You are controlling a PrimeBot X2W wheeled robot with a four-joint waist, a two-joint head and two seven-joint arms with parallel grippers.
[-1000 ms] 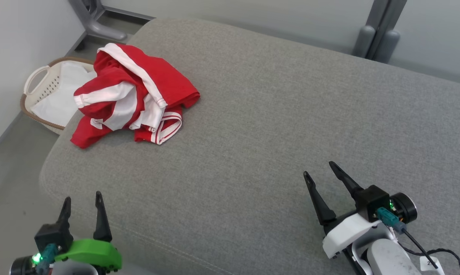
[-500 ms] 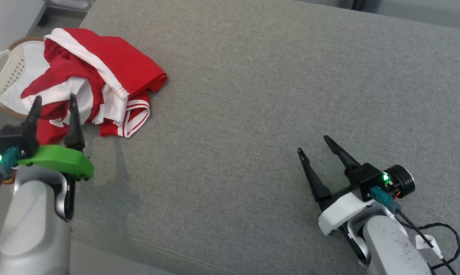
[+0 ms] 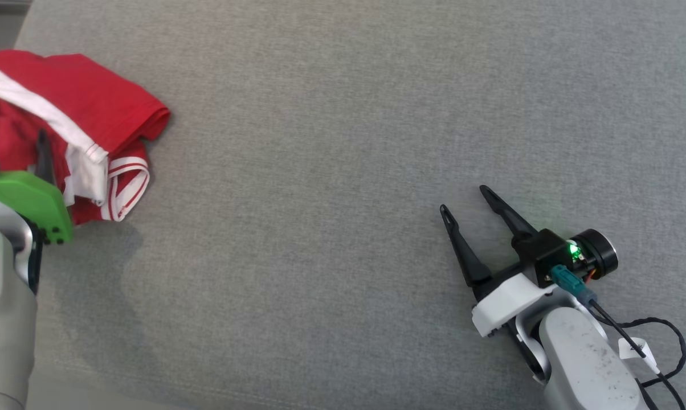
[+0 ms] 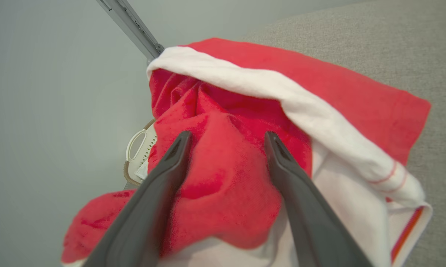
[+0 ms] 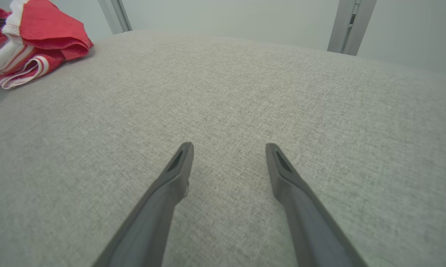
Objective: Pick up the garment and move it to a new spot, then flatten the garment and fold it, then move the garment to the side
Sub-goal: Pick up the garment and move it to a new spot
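Left end effector (image 4: 227,135) advanced, straddling garment (image 4: 230,111) (jaws apart)

One garment (image 3: 92,108), red with white bands, lies at ten o'clock in the head view, on one grey cushion (image 5: 223,92). There are two grippers: the left gripper (image 3: 13,134) at nine o'clock and the right gripper (image 3: 463,198) at four o'clock. Each has two dark fingers (image 5: 171,185), four in all. One pale basket (image 4: 149,142) shows at nine o'clock in the left wrist view. Two grey posts stand in the right wrist view, one post (image 5: 115,15) at eleven o'clock and the other (image 5: 350,26) at one. One black cable (image 3: 611,322) trails at five o'clock in the head view.
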